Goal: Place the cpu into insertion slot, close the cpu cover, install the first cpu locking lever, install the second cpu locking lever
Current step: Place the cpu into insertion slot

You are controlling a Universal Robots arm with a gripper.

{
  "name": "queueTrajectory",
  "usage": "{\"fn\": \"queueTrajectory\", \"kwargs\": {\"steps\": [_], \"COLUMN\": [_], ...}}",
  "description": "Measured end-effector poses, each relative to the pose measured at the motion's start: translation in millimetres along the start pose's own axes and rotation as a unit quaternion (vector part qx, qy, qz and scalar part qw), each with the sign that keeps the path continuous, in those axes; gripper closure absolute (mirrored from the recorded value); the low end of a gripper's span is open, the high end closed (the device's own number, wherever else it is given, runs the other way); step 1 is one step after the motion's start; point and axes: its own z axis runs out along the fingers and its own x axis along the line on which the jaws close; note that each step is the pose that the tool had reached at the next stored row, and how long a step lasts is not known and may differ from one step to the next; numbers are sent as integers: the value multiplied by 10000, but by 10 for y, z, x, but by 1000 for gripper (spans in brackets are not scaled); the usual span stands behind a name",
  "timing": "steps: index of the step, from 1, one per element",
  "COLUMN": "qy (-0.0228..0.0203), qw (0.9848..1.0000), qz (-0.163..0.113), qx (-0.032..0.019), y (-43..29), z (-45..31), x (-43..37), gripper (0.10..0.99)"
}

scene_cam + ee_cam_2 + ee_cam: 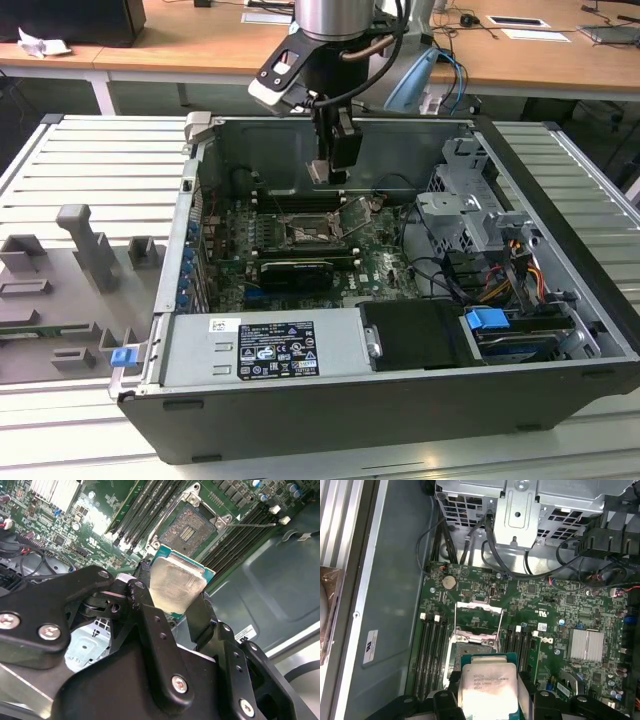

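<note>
Fingers (201, 616) hold the cpu (177, 585) above the insertion slot (190, 527) between memory slots (135, 515).

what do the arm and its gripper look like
The arm ends in a shiny silver cylinder, with black and copper-coloured cables looping beside it and a pale grey-and-black camera housing mounted at its side. The gripper is matte black: flat jointed links pinned with silver screws, and two slim black fingers.
</note>
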Motion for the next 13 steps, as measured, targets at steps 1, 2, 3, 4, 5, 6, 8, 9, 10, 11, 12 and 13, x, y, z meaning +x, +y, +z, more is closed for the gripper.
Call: {"fn": "queueTrajectory", "kwargs": {"steps": [1, 2, 3, 4, 5, 6, 8, 9, 10, 11, 12, 13], "qy": [-2, -2, -3, -4, -6, -7, -10, -11, -13, -15, -17, -18], "qw": [10000, 10000, 10000, 10000, 10000, 10000, 9999, 9999, 9999, 9999, 9998, 9998], "qz": [17, 27, 40, 50, 68, 78, 114, 132, 153, 170, 192, 211], "qx": [0, -1, -1, -1, -2, -2, -2, -3, -4, -4, -4, -5], "y": [0, 0, 0, 0, -1, -1, -1, -1, -1, -2, -2, -2], "z": [1, 3, 5, 6, 8, 10, 14, 15, 18, 20, 22, 24], "x": [0, 0, 0, 0, 0, 0, 0, 0, 0, 0, 0, 0], "gripper": [557, 557, 557, 557, 557, 557, 557, 557, 557, 557, 557, 557]}}
